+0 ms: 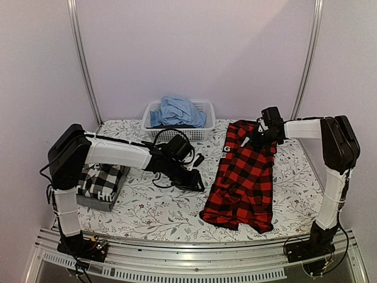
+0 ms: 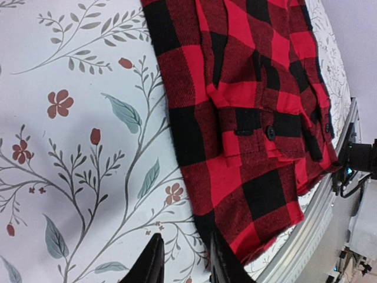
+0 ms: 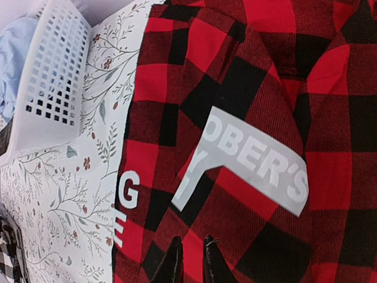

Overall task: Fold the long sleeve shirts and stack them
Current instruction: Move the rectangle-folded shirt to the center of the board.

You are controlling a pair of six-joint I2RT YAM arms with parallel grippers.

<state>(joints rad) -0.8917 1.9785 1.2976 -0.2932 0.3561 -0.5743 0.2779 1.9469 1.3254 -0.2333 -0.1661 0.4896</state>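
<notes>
1. Flannel shirt (image 1: 244, 177), red-and-black, is lying spread toward the table's (image 1: 159, 206) 3 o'clock.
2. Left gripper (image 2: 185, 262) is hovering at its 9 o'clock, jaws apart.
3. Right gripper (image 3: 191, 259) is hovering over its 12 o'clock part.

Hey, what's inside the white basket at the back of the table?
A heap of light blue cloth fills the white basket and rises above its rim. Anything beneath that cloth is covered, so I cannot tell what else is inside.
</notes>
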